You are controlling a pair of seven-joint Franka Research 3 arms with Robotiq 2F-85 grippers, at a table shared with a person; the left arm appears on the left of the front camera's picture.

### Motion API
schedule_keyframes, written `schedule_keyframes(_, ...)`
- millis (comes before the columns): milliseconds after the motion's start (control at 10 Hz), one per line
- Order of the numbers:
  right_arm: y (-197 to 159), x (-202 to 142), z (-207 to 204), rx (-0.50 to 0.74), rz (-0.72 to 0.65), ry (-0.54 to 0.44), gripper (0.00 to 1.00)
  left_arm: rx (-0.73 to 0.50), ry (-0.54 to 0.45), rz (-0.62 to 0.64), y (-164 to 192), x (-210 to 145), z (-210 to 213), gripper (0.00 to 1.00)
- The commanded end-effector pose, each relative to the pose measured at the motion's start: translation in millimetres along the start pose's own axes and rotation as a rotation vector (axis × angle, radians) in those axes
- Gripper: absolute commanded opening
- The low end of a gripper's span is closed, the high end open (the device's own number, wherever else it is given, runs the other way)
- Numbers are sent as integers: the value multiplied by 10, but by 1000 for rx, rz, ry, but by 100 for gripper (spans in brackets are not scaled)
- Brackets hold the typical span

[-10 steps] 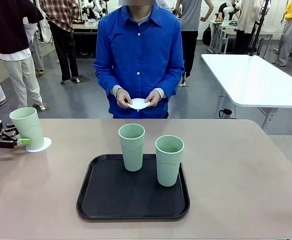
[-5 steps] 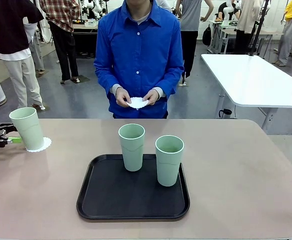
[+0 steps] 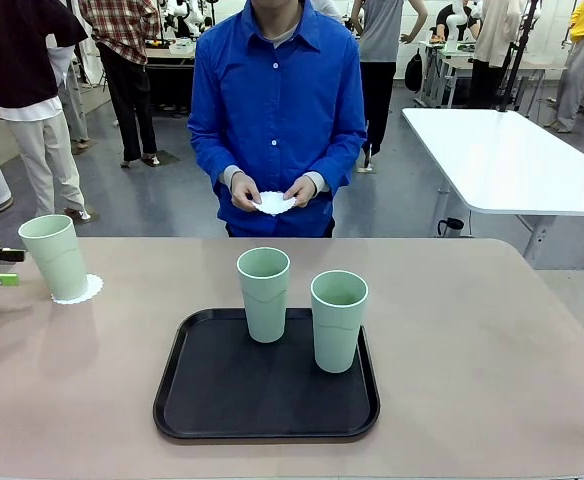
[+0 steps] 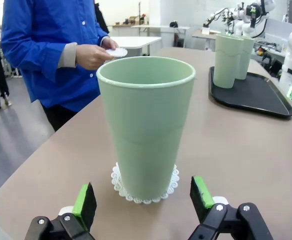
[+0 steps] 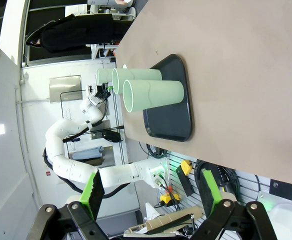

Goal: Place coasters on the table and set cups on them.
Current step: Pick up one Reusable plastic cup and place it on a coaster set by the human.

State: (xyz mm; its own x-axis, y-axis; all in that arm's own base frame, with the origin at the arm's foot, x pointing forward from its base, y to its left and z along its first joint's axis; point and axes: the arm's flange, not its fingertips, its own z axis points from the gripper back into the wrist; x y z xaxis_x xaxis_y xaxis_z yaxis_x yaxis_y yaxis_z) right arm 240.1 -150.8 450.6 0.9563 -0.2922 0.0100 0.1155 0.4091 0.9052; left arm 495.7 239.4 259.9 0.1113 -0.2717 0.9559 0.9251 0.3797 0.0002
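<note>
One mint-green cup [image 3: 54, 256] stands upright on a lacy white coaster [image 3: 80, 290] at the far left of the tan table [image 3: 472, 330]. My left gripper [image 3: 12, 267] is open just left of it and touches nothing. In the left wrist view the cup [image 4: 146, 120] stands on its coaster [image 4: 120, 186], beyond my left gripper [image 4: 142, 192]. Two more cups [image 3: 263, 294] [image 3: 338, 320] stand on the black tray [image 3: 212, 400]. The person holds another coaster [image 3: 275, 204] in both hands. My right gripper [image 5: 151, 187] is open and holds nothing, off the table's side.
The person in a blue shirt [image 3: 277, 110] stands at the table's far edge. A white table [image 3: 502, 160] stands behind on the right. Bare tabletop lies to the right of the tray and between the tray and the left cup.
My left gripper has drawn back to the left, away from the cup on the coaster. The cups and the person's hands have stayed put.
</note>
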Motion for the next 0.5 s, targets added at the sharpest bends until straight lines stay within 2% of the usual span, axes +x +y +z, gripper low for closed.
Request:
schedule_keyframes(0, -4, 4, 2, 13, 9, -1, 100, 109, 173, 45, -460, 355, 7, 100)
schedule_keyframes(100, -4, 4, 2, 13, 9, -1, 100, 176, 257, 83, -608, 603, 67, 100)
schedule_keyframes(400, -4, 4, 2, 13, 9, -1, 100, 227, 409, 90, -1081, 1307, 21, 100)
